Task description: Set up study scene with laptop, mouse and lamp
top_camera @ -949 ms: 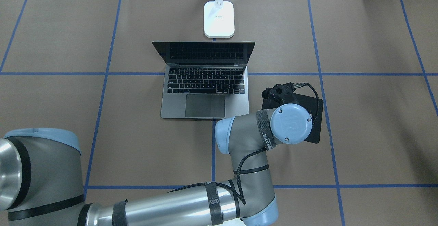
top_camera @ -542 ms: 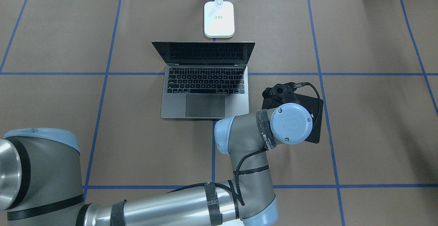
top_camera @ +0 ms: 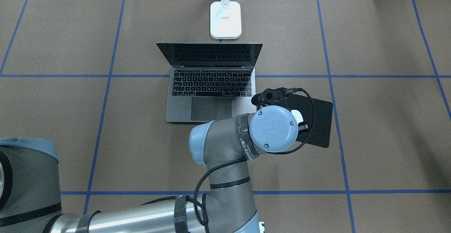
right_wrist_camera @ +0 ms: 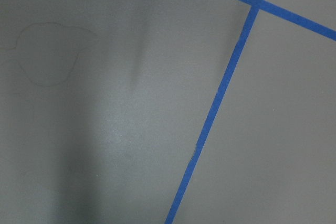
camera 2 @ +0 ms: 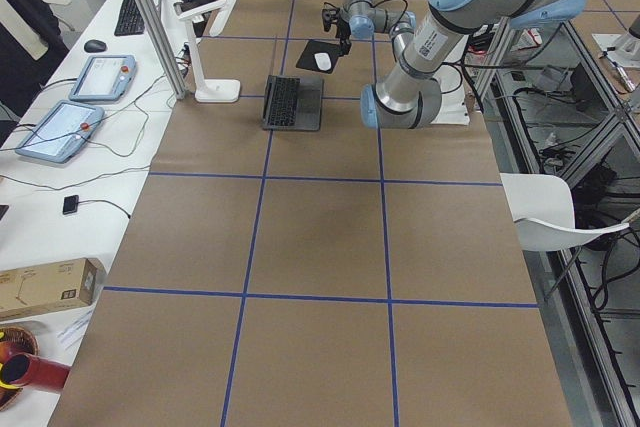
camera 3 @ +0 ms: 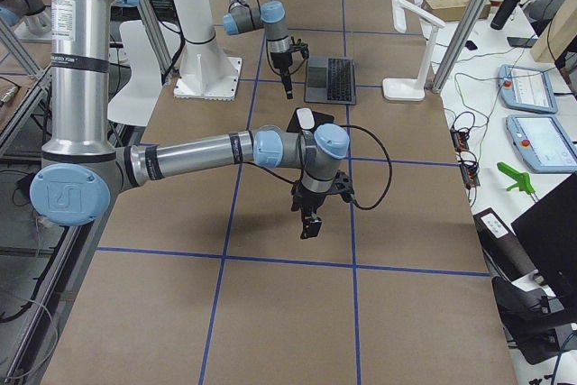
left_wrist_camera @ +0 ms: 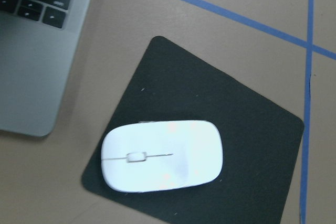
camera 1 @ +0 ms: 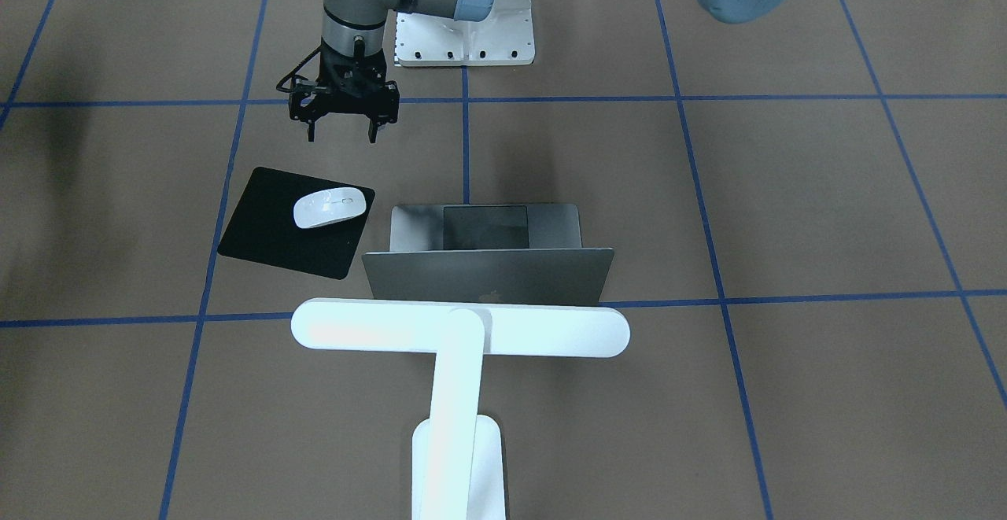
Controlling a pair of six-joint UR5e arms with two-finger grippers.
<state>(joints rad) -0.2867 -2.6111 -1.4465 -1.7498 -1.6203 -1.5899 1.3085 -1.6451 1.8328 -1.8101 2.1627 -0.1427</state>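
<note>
— Where are we finding the mouse [camera 1: 330,208]?
— It's lying on the mat [camera 1: 260,229], long axis running sideways, ahead of and below our left pincer [camera 1: 340,138] — which is hovering spread and empty.

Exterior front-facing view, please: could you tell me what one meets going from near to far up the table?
lamp → laptop → left gripper, open → white mounting bracket. The mouse on its black mat lies level with the laptop, so I left it out.
</note>
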